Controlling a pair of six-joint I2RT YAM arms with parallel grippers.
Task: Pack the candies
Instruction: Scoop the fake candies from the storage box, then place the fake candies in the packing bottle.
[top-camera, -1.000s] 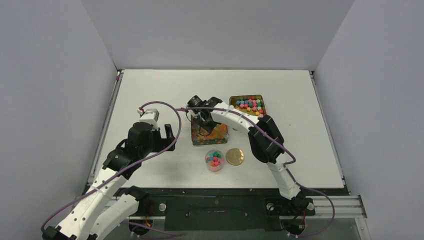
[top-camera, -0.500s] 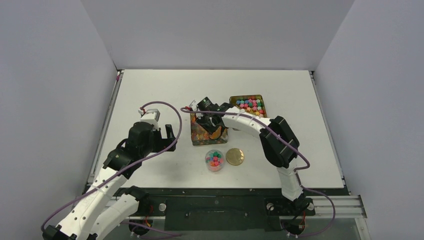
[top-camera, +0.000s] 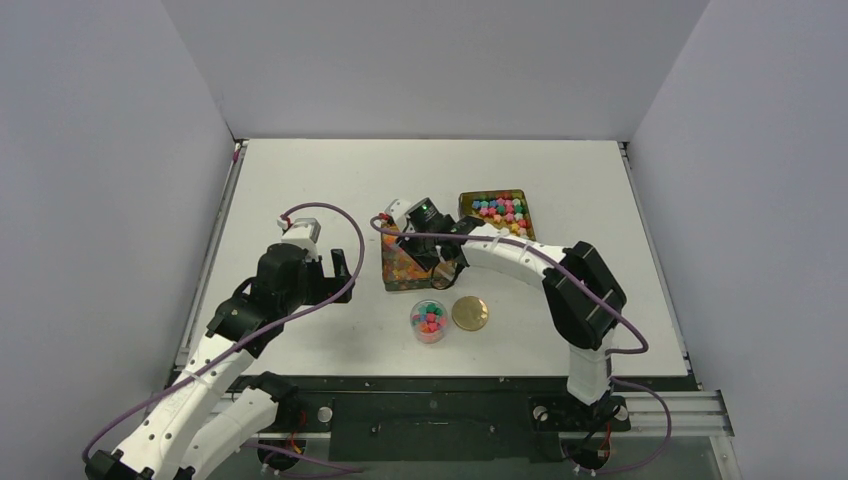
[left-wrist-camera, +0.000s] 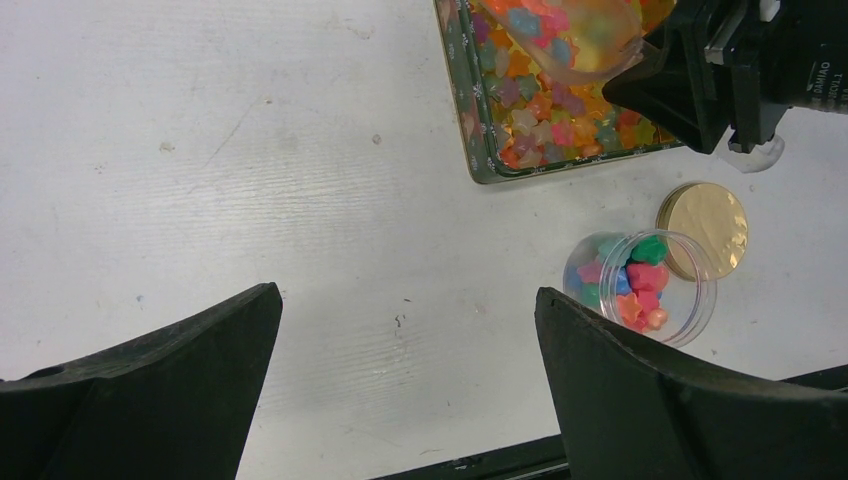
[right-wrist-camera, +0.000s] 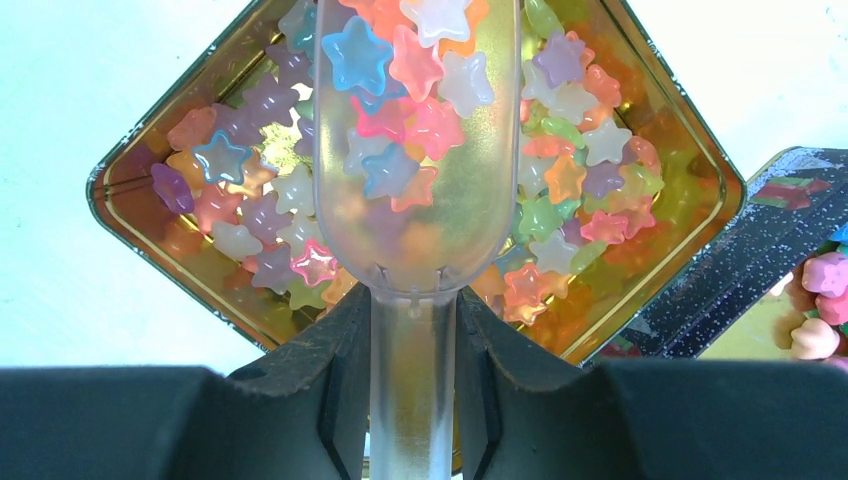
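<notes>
My right gripper (top-camera: 441, 262) is shut on the handle of a clear plastic scoop (right-wrist-camera: 415, 150). The scoop holds several translucent star candies (right-wrist-camera: 390, 60) above the near tin (right-wrist-camera: 140, 215), which is full of the same glossy candies (top-camera: 400, 268). A second tin (top-camera: 497, 210) at the back right holds opaque blue, green and pink candies. A small clear jar (top-camera: 430, 320) stands in front of the near tin, partly filled with opaque candies (left-wrist-camera: 635, 275). Its gold lid (top-camera: 470, 313) lies flat beside it. My left gripper (top-camera: 335, 272) is open and empty, left of the near tin.
In the left wrist view the right gripper's black body (left-wrist-camera: 720, 70) hangs over the near tin's right corner. White walls close in the table on the left, back and right. The black front rail (top-camera: 430, 385) runs along the near edge.
My right gripper has risen a little with the scoop, still over the near tin. The left arm has not moved.
</notes>
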